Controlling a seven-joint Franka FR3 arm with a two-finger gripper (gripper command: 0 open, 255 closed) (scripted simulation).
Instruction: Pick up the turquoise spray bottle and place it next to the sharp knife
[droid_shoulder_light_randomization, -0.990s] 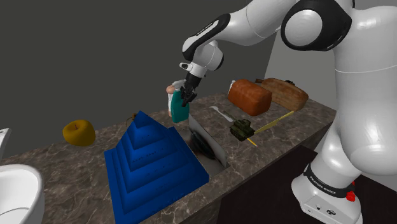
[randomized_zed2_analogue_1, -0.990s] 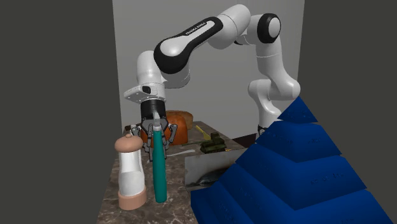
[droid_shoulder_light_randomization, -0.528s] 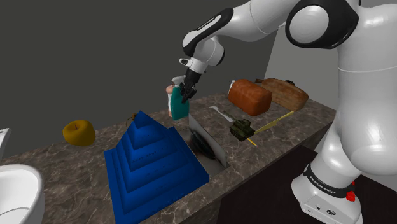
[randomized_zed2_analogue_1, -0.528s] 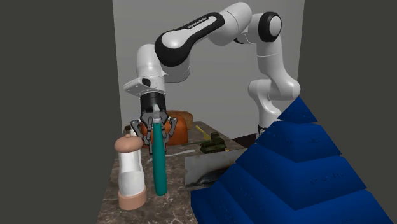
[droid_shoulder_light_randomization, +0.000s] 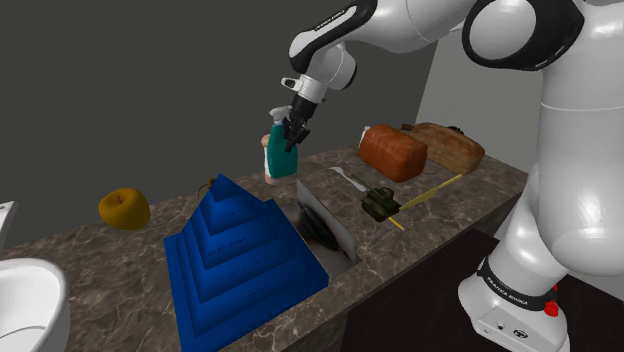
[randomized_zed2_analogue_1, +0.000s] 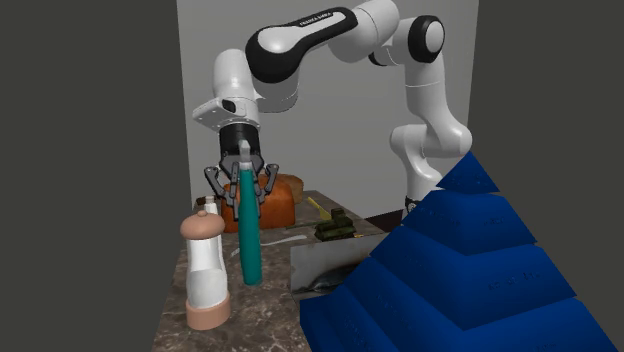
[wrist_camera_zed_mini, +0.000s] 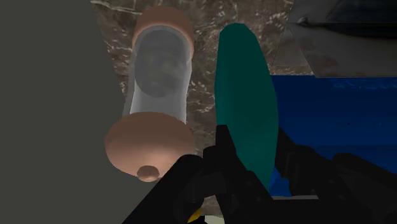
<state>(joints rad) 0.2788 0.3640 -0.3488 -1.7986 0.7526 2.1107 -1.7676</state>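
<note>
Shoulder view: the hand (droid_shoulder_light_randomization: 292, 133) grips the teal spray bottle (droid_shoulder_light_randomization: 281, 162) by its top, over the bench's (droid_shoulder_light_randomization: 470, 190) far edge. Second exterior view: the bottle hangs upright just beside a grinder (randomized_zed2_analogue_1: 207, 270). Wrist view: both fingers (wrist_camera_zed_mini: 226, 159) clasp the bottle

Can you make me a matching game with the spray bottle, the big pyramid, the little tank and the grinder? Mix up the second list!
Things:
1. spray bottle
2. pyramid
3. toy tank
4. grinder

Matches:
A. dark green
B. clasped by the gripper, off the counter
C. blue, with steps
D. standing upright on the counter, tan at both ends

Pairs: 1-B, 2-C, 3-A, 4-D
</note>
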